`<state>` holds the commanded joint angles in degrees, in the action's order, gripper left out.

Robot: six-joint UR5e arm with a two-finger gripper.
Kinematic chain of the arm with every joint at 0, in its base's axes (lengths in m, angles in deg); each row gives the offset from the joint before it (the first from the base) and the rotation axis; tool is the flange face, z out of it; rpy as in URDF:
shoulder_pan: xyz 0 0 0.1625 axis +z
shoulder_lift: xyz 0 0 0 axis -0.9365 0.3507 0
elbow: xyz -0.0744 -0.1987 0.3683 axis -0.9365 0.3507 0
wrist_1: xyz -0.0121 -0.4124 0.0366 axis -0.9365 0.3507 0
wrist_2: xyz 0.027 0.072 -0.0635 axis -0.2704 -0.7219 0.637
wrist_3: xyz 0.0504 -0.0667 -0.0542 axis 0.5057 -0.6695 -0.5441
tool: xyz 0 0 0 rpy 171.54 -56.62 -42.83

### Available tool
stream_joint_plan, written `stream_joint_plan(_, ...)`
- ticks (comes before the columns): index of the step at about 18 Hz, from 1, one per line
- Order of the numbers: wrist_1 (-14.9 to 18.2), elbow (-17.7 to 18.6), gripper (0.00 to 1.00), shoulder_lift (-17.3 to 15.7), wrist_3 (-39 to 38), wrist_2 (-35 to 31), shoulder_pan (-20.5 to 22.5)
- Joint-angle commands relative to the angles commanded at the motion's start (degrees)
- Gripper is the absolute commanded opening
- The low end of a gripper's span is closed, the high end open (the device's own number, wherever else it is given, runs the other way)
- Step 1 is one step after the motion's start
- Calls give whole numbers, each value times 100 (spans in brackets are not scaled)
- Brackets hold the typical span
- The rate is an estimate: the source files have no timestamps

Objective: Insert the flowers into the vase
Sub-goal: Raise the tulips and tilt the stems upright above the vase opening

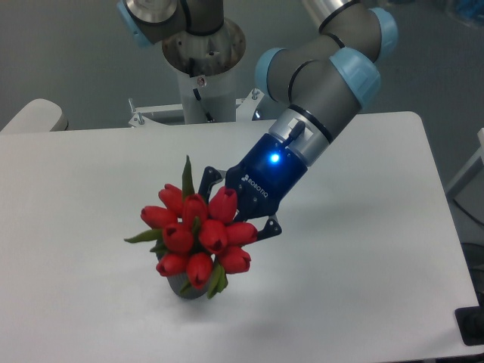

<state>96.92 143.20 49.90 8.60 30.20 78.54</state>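
The flowers (195,233), a tight bunch of red tulip buds with green leaves, hang directly over the vase and cover nearly all of it. Only a dark grey sliver of the vase (185,289) shows below the buds. My gripper (227,212) comes in from the upper right, tilted toward the bunch, and is shut on the flowers' stems behind the buds. The fingertips and the stems are hidden by the blooms. I cannot tell whether the stems are inside the vase's mouth.
The white table (363,272) reaches to its right edge near the frame side. The robot's base column (203,72) stands at the table's back edge. A pale rounded object (30,117) sits at the far left.
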Motion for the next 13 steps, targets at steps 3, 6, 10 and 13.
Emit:
stream_joint_plan(3,-9,44,25,0,36,484,-26)
stream_joint_plan(6,-9,88,25,-35,141,705,-61)
stream_joint_plan(10,-9,193,25,-70,361,1144,-88)
stream_joint_plan(13,-9,298,25,-88,396,1250,-105)
